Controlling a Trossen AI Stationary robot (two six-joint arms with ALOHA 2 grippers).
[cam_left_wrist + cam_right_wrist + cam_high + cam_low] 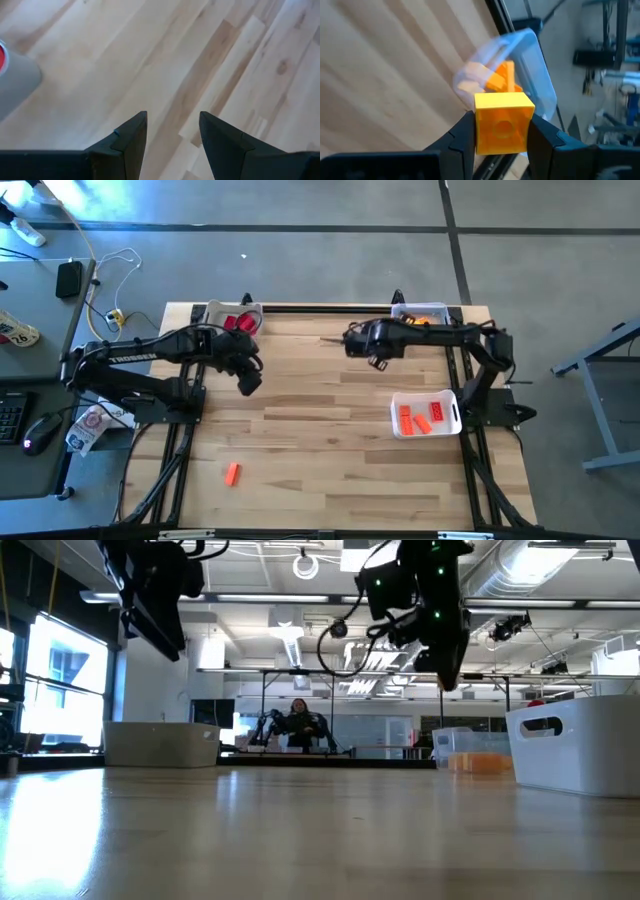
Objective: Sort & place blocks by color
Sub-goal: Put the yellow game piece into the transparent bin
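Note:
My right gripper (501, 120) is shut on a yellow-orange block (502, 107), high over the table's far middle (360, 345). Beyond it stands a clear bin (530, 65) holding yellow-orange blocks (502, 80). My left gripper (172, 117) hangs open over bare wood at the left (250, 383), with nothing between its fingers. One orange block (232, 472) lies flat on the table near the front left. A white bin (425, 415) at the right holds orange and red blocks. Another bin (235, 320) at the far left holds red blocks. My right gripper pinches the yellow-orange block by two opposite sides (479, 125) between its two fingers. The fingers slant downward. The block is lifted clear of the table, one square face with a round mark turned toward the wrist camera.
The three bins stand along the far and right sides of the wooden table (320, 440). Black frame rails (170, 450) run along both side edges. In the low view the white bin (580, 745) stands at the right and a person sits in the room behind.

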